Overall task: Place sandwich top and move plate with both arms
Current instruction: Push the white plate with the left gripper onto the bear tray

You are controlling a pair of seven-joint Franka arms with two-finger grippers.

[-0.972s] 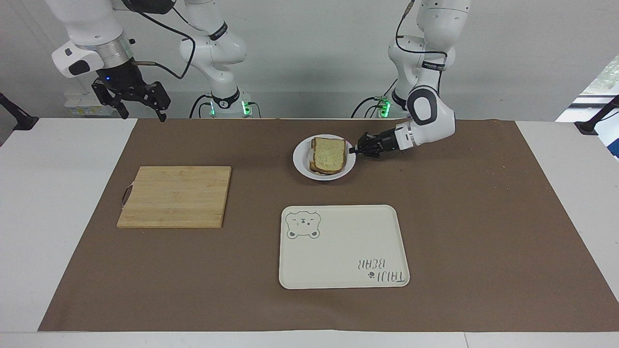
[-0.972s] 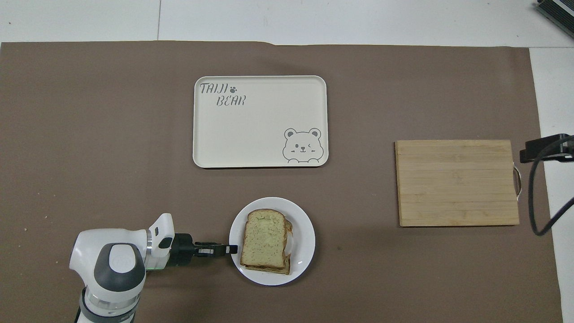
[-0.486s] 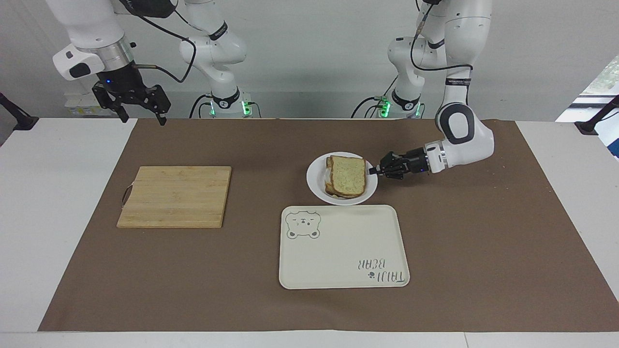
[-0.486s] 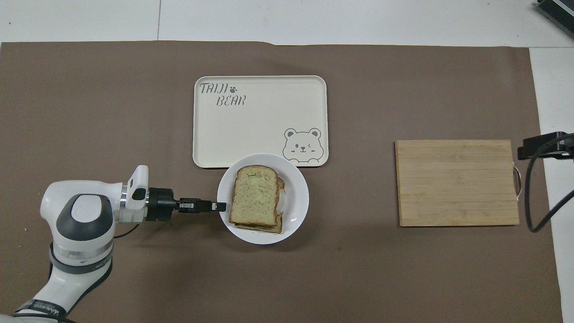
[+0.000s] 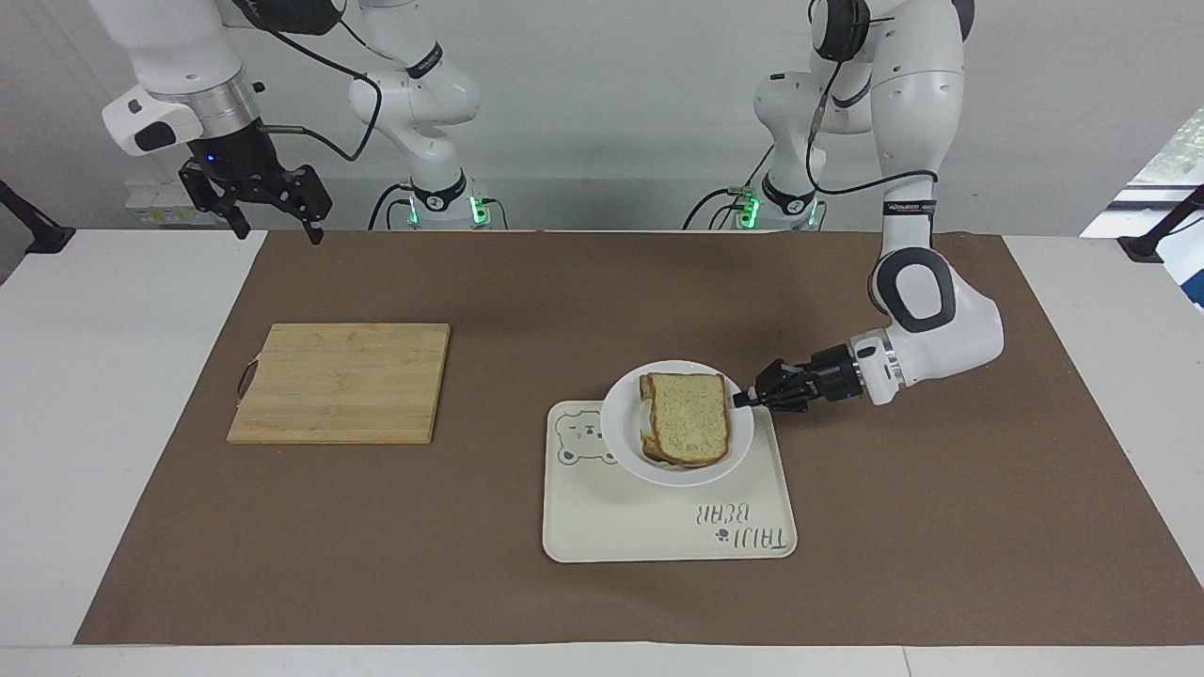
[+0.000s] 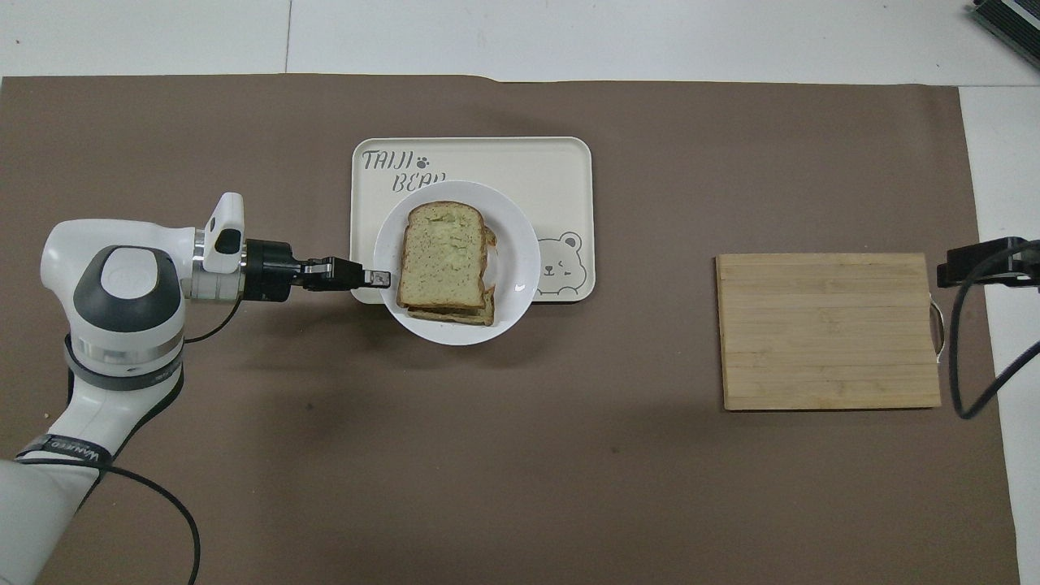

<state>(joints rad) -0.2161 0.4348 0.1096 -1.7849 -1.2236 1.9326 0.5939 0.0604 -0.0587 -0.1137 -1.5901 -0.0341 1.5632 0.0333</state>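
I have the left gripper pinching the plate rim mid-frame, side on, over the tray, lowering next; right gripper waits spread, upper left in the facing view.

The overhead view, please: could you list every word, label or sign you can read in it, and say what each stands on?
"TAIJI": printed on the cream tray, with a paw mark after it.
"BEA": second line on the tray; the plate covers the rest.
"WANKEO"-like lettering: on a band of the left arm, too small to read surely.
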